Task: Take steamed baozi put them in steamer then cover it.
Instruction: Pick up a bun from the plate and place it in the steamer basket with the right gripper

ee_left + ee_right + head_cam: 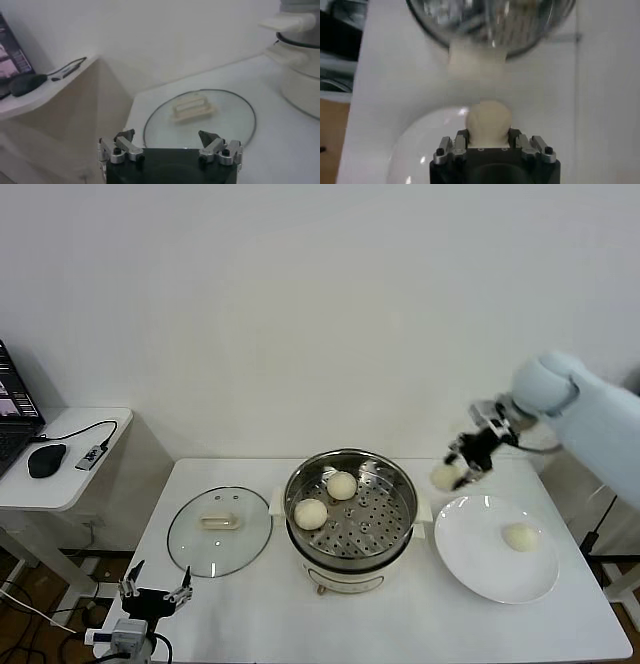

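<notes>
Baozi in right hand, above gap between steamer and plate.

No text, label, brand, number or sign can be read anywhere in these views. A lit laptop screen is seen at the edge of the side table, but whatever is displayed on it cannot be made out.
</notes>
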Available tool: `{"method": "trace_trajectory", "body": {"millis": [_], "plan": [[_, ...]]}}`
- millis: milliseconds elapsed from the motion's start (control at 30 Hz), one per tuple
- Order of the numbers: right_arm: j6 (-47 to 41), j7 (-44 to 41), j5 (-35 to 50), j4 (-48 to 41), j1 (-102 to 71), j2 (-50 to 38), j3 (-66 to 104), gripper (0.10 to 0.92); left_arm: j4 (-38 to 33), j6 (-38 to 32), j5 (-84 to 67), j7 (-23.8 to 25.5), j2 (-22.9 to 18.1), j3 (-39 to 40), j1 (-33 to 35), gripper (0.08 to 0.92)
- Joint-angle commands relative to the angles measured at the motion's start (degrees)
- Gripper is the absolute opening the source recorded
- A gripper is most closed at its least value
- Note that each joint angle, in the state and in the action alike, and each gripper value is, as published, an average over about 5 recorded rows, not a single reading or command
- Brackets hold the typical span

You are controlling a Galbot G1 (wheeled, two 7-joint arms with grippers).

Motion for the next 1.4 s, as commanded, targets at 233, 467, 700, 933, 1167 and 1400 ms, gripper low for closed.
{"method": "trace_trajectory", "body": {"millis": [233, 467, 700, 933, 1167, 1400], "plan": [[29.93, -2.92, 4.61, 2.63, 11.95, 13.76, -13.93, 0.495, -1.08, -0.05, -2.01, -0.47, -0.87, 0.28, 1.0, 0.823], [36.73, -0.98, -10.14, 10.1, 9.36, 13.13, -14.81, 0.501, -2.07, 0.01, -1.97, -0.4, -1.15, 0.05, 1.21, 0.823], [38.71, 2.09, -19.08, 17.2, 6.33, 13.25, -15.47, 0.499, -2.49, 0.01, -1.97, -0.31, -1.62, 0.05, 1.32, 0.823], [38.1, 2.98, -22.27, 18.95, 3.08, 14.08, -15.37, 0.501, -3.03, 0.17, -1.83, 0.1, -1.47, 0.2, 1.42, 0.823], [37.69, 3.55, -24.32, 18.57, 0.16, 15.84, -15.25, 0.501, -3.19, 0.16, -1.76, 0.32, -1.49, 0.17, 1.56, 0.823], [37.15, 4.03, -26.57, 18.16, -2.64, 17.47, -14.72, 0.501, -2.93, 0.04, -0.85, 0.35, -1.45, 0.34, 1.51, 0.823]]}}
